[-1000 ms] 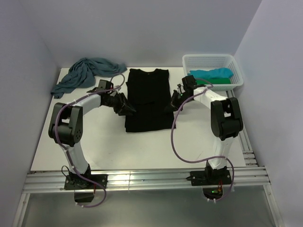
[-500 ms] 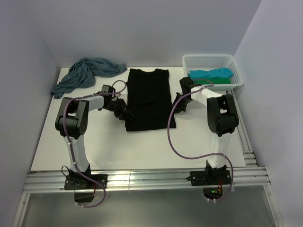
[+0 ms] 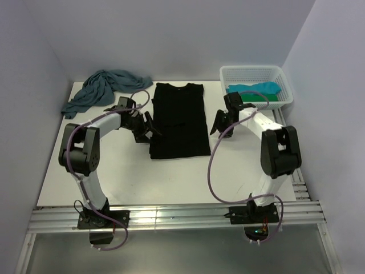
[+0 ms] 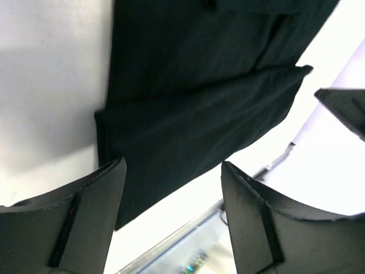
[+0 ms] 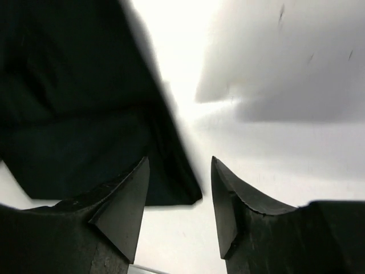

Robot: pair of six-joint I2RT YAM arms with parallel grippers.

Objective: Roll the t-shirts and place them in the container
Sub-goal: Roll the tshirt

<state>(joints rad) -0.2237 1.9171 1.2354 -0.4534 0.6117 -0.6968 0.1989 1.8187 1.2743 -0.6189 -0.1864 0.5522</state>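
Counter [image 3: 171, 177] bears the narrow-folded black t-shirt [image 3: 178, 120]; left gripper [image 3: 148, 129] and right gripper [image 3: 219, 123] have just released it, jaws apart, so rolling should follow.

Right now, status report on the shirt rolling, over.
Left fingers open, right fingers open, both empty. Black t-shirt flat between them, not yet rolled. Nothing blocking it.

The left pincer [image 4: 172, 165] has its fingers spread, gripping nothing. Past them the black t-shirt [image 4: 199, 103] lies folded on the white tabletop [image 4: 45, 85].
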